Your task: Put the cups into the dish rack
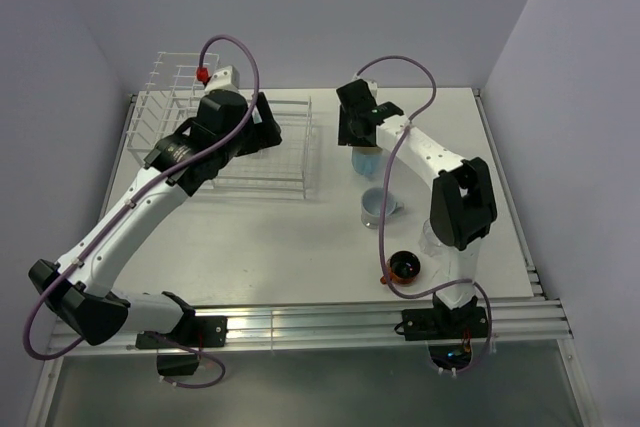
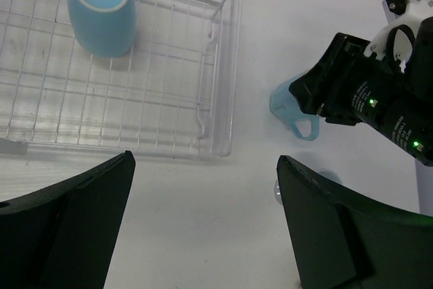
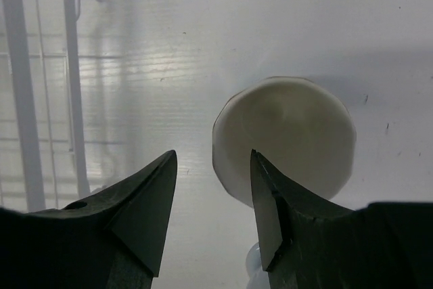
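White wire forms the dish rack (image 1: 262,187), a low tray with a taller grid at its left end; it stands far left on the surface (image 1: 250,257); one light blue cup (image 2: 101,8) stands upside down inside the tray. Four more cups sit right of the rack: a light blue handled mug (image 1: 367,161) farthest; a pale grey-blue mug (image 1: 378,207) nearer; a clear tumbler (image 1: 430,237), half hidden by the right arm; an orange-red cup (image 1: 404,267) with a dark inside, nearest. Five cups, one rack. The left gripper (image 2: 204,159) hovers over the rack, jaws apart and empty; the right gripper (image 3: 213,157) hangs over the farthest mug, jaws apart, not clamped on it.
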